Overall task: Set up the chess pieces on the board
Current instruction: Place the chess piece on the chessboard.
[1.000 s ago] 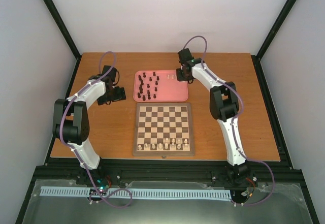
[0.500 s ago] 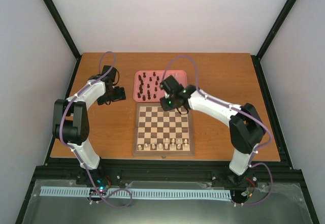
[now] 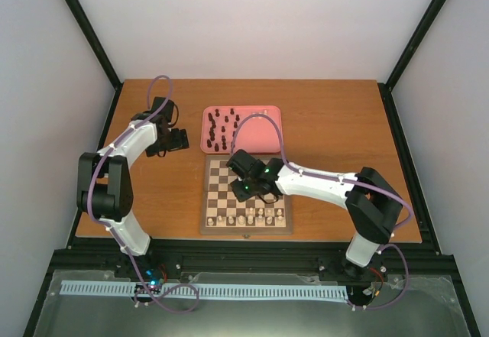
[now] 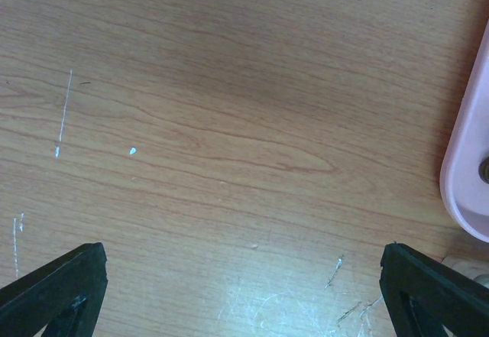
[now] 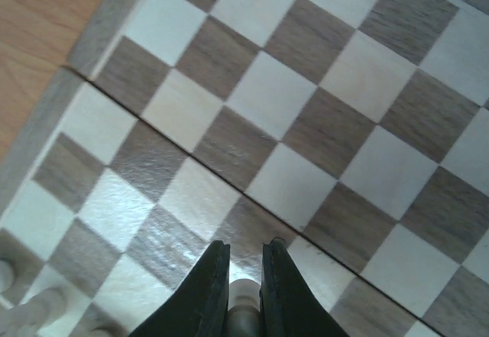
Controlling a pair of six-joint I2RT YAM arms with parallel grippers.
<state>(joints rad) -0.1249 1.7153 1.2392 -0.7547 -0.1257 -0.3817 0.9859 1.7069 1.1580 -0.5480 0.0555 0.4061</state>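
The right gripper is over the square wooden chessboard with dark brown and cream squares. Its 2 black fingers are very close together, and they pinch a small cream chess piece between them. The piece stands up straight, with its long side going up and down, the same way as the fingers. Under it are bare squares, near the middle of the board.

The other cream chess pieces on the board stand in two rows by its near edge. In the right wrist view, a few of them show in the bottom left corner, on the side toward that edge. So the spot for the held piece is most likely down and a little toward the near edge. I cannot tell which square it is meant for.

The left gripper is off the board, past its far left corner, over the brown wooden table. Its 2 fingers are wide apart and hold nothing. The right arm is the one that is nearer to the board.

The dark brown chess pieces wait in the pink rounded tray, just past the board's far edge.
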